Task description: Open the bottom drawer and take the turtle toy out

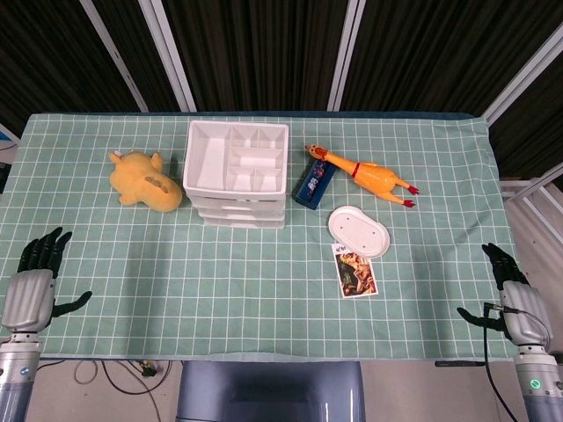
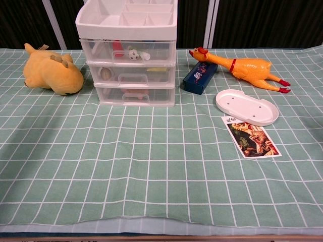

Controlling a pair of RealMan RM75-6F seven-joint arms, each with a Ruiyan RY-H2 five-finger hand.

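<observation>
At the far middle of the table [image 1: 264, 264] stands the white drawer unit [image 2: 126, 55], and all its drawers are closed. The bottom drawer [image 2: 134, 94] is not yet pulled, so I judge that the task has hardly begun: the opening, the reaching in and the taking out all remain. The left hand [image 1: 31, 286] and the right hand [image 1: 515, 299] are at the near corners, well apart from the unit, both with fingers spread and holding nothing.

The head view shows both hands and the divided tray on top of the unit, but the drawer fronts only at a steep angle. The chest view shows no hand, but through the clear fronts something pinkish lies in the bottom drawer; I cannot tell if this is the turtle toy.
</observation>
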